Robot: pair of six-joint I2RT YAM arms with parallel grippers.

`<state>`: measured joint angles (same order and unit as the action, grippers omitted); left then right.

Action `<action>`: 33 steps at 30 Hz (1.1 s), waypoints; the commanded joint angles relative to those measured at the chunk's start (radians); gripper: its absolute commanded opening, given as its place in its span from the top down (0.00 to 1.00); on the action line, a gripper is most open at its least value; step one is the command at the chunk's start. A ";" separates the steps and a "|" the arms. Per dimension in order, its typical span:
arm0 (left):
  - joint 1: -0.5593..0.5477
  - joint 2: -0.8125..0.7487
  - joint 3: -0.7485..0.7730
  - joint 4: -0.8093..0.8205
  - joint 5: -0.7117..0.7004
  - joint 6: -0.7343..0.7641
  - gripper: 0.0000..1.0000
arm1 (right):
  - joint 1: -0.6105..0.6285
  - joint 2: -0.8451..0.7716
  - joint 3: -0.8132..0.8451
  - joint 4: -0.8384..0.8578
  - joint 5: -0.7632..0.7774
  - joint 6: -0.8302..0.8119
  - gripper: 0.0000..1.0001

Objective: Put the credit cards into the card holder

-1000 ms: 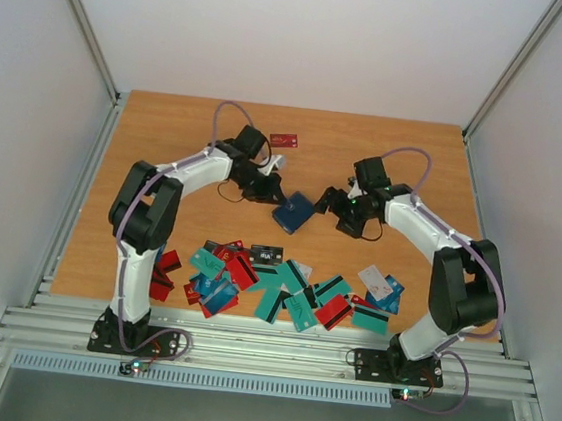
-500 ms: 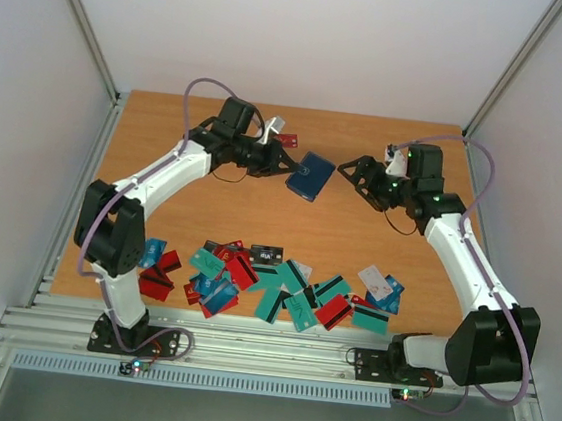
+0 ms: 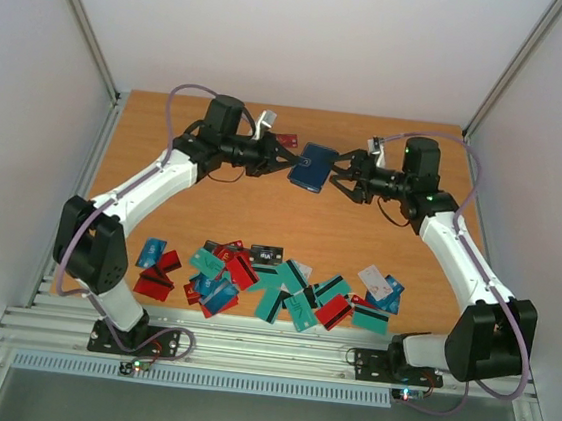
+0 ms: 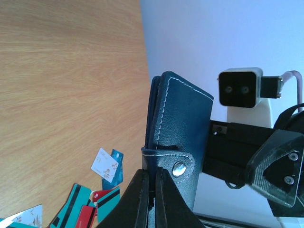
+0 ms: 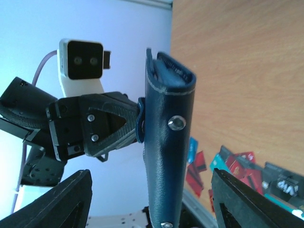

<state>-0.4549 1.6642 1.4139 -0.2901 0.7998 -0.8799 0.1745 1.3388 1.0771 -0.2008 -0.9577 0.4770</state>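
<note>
Your left pincer (image 3: 284, 161) was clamped tight on one long side of the card holder (image 3: 315, 166), carrying it in the air above the far middle of the table (image 3: 162, 198). Your right pincer (image 3: 340, 180) faced it from the other side with its jaws standing wide. The holder lay with its long axis running across the line from one pincer to the other, folded shut and turned edge-on, its snap (image 5: 176, 122) fastened on the side face. Seen from the right wrist, the holder's free long side sat squarely in the middle of the gap, and the two fingers (image 5: 52, 204) flanked it, apart from both faces. That made the right arm the nearer one for whatever came next, and by the look of it the job was to close on that free side or work the flap loose, with the jaws needing only to come together across the holder's thin side. The credit cards (image 3: 273, 282) lay scattered in a loose band along the near edge of the table, well apart from both pincers, and one red card (image 3: 284, 140) sat alone by the far edge. None could be seen inside the holder.
</note>
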 commanded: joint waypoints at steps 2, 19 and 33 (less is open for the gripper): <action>-0.022 -0.043 -0.011 0.086 0.022 -0.053 1.00 | 0.042 0.015 0.026 0.020 -0.068 0.040 0.33; -0.091 -0.094 -0.039 0.093 -0.067 -0.064 1.00 | 0.051 -0.043 0.034 -0.092 -0.052 -0.025 0.84; -0.091 -0.109 0.055 -0.213 -0.200 0.208 0.67 | 0.055 -0.025 0.127 -0.334 -0.008 -0.179 0.99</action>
<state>-0.5449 1.5890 1.3857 -0.3248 0.6884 -0.8711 0.2222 1.3167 1.1301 -0.3851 -0.9863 0.4088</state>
